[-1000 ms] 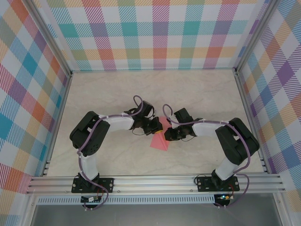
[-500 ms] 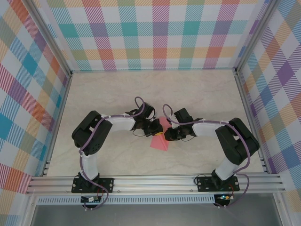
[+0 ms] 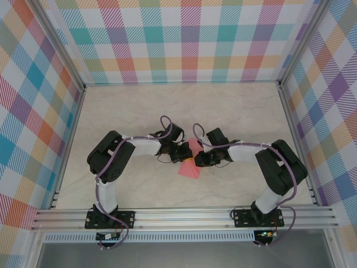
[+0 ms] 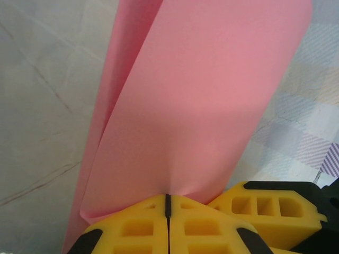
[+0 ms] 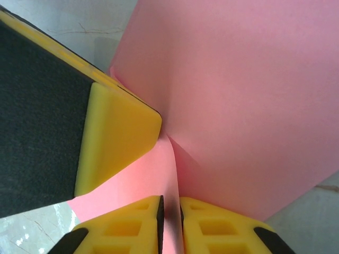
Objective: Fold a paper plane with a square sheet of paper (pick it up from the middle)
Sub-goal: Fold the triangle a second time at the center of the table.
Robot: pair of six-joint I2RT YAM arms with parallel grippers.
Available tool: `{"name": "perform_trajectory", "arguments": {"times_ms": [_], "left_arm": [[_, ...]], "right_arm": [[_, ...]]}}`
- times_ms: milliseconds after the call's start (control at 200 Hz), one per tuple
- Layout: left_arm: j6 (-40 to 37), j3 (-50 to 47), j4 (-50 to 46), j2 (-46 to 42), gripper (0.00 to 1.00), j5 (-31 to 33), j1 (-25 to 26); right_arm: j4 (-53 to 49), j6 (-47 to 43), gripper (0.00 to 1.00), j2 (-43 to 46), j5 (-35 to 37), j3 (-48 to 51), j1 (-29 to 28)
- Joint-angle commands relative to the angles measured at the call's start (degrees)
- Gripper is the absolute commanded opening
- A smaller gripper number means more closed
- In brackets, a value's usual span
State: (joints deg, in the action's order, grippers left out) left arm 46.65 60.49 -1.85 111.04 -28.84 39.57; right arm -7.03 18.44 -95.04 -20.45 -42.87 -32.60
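The square sheet of paper (image 3: 188,169), plain salmon-pink, is folded into layers; tilted, at the centre of the table (image 3: 128,111).

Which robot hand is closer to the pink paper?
Neither, it's a tie: both touch it. The left gripper pinches the paper from the left, and the right gripper is partly open around its edge on the right.

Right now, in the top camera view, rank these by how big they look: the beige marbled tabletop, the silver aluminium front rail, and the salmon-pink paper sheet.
Largest: the beige marbled tabletop.
Next: the silver aluminium front rail, long but narrow.
Smallest: the salmon-pink paper sheet, partly covered, yet clearly smallest.
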Motion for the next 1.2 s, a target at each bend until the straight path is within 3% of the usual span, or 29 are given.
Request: {"name": "perform_trajectory", "arguments": {"times_ms": [0,180,280,400,490,610,690,1195], "left_arm": [[-1.62,-2.46,-1.99,2.02,0.05,1.93,0.51],[-2.79,-2.72,-3.43,1.76,0.05,2.88,0.51],[-2.96,-2.46,-3.29,2.06,0.05,2.69,0.50],[-3.01,-2.38,-3.32,2.14,0.05,2.66,0.49],[-3.31,-2.28,-3.57,2.16,0.05,2.82,0.50],[-3.27,-2.17,-3.53,2.38,0.05,2.63,0.51],[-3.32,-2.05,-3.53,2.65,0.05,2.56,0.51],[-3.27,-1.70,-3.56,2.86,0.05,2.49,0.44]], "right_arm": [[-1.64,-0.07,0.19,-0.59,2.86,-0.94,0.26],[-5.21,1.47,0.30,4.58,4.49,-2.06,0.26],[-8.55,2.86,0.44,8.23,7.26,-2.59,0.34],[-10.94,5.68,0.47,13.30,7.93,-1.89,0.34],[-8.11,9.19,0.43,16.82,0.64,0.04,0.27],[-5.87,14.63,0.24,16.93,-7.19,1.49,0.26],[-3.57,16.93,0.18,16.47,-10.52,2.68,-0.30],[-3.39,18.41,0.14,3.58,-15.04,-1.19,-1.35]]}}
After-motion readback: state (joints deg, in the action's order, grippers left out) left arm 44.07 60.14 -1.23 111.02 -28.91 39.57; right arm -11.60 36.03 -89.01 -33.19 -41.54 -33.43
